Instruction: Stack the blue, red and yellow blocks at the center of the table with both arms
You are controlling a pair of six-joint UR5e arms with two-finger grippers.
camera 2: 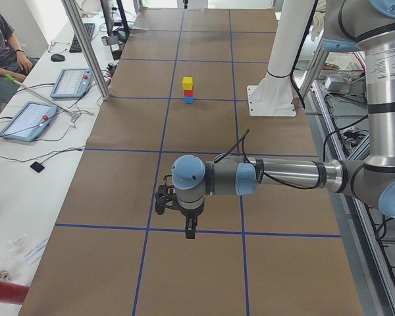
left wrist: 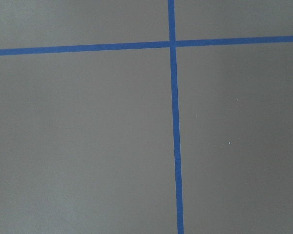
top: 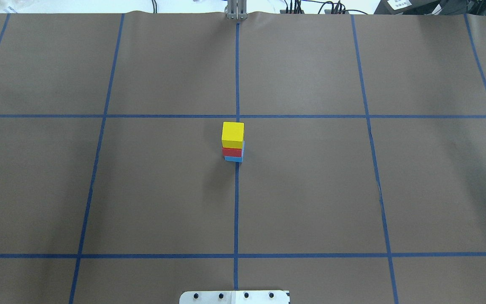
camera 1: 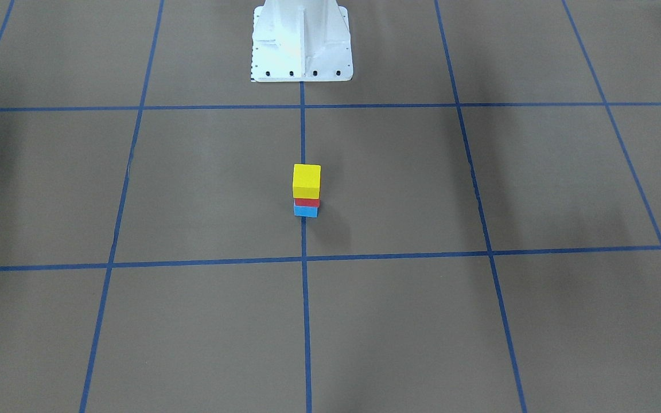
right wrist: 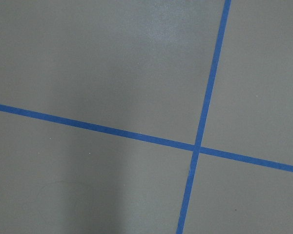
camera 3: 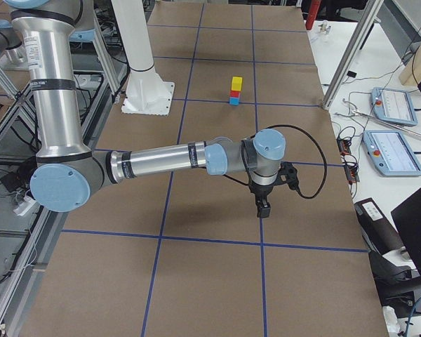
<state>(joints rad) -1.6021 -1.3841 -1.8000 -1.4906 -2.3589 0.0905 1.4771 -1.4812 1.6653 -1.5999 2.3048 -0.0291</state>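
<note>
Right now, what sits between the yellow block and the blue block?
The red block, under the yellow block and on the blue block, clearest in the front-facing view.

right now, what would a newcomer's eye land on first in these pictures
A small tower stands at the middle of the brown paper-covered table, on the blue tape centre line: yellow cube block on red cube block on blue cube block. The left claw and right claw hang low over the paper, well away from it, pointing down.
</note>
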